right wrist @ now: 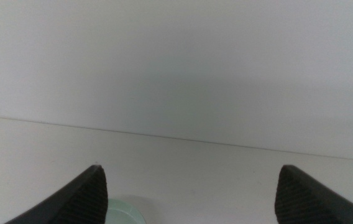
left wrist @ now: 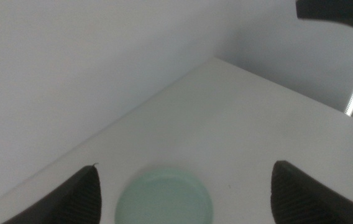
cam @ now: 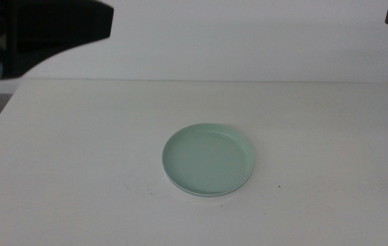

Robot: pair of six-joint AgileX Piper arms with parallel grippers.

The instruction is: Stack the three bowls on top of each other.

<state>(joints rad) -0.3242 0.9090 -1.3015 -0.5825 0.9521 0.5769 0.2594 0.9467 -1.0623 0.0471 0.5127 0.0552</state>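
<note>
Bright, flat, even light w/ washed-out whites. Only a faint shadow under the green bowl (cam: 208, 160), on its near side. Wrist views soft, blurry; bowl edges fuzzy there. No glare.

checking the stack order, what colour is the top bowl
Pale mint green top bowl; clearest in the middle view.

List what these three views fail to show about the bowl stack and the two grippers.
- Bowls under the mint green bowl: middle view shows only a thin pale rim beneath it; their number and colours are hidden by the top bowl.
- Same stack in the left wrist view: blurred, cut by the picture's edge.
- Right wrist view: only a sliver, cut by the edge.
- Left gripper and right gripper: only jaw tips, wide apart, show.
</note>
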